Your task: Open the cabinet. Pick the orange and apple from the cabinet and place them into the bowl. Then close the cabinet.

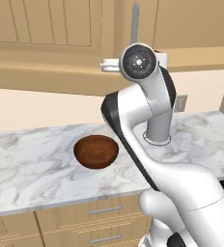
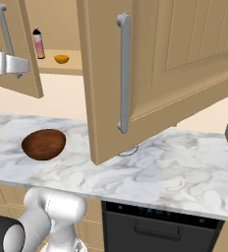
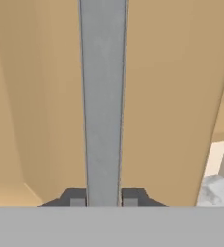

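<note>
The tan cabinet [image 2: 185,59] stands open, and its right door has swung far out over the counter. My gripper [image 3: 103,200] is shut on the long grey bar handle [image 3: 103,96] of the left door [image 2: 25,74], one dark fingertip on each side of the bar. The right base view shows the white hand of the gripper [image 2: 15,65] at that handle [image 2: 5,29]. Inside, the orange [image 2: 61,59] sits on the shelf. The apple is hidden. The dark wooden bowl [image 1: 96,151] rests empty on the marble counter [image 1: 32,169], below and left of the hand.
A pink bottle with a dark cap [image 2: 38,43] stands on the shelf left of the orange. The open right door's handle [image 2: 123,74] hangs over the counter [image 2: 185,167]. Low drawers [image 1: 104,210] run under the counter, and a dark appliance [image 2: 160,224] is below on the right.
</note>
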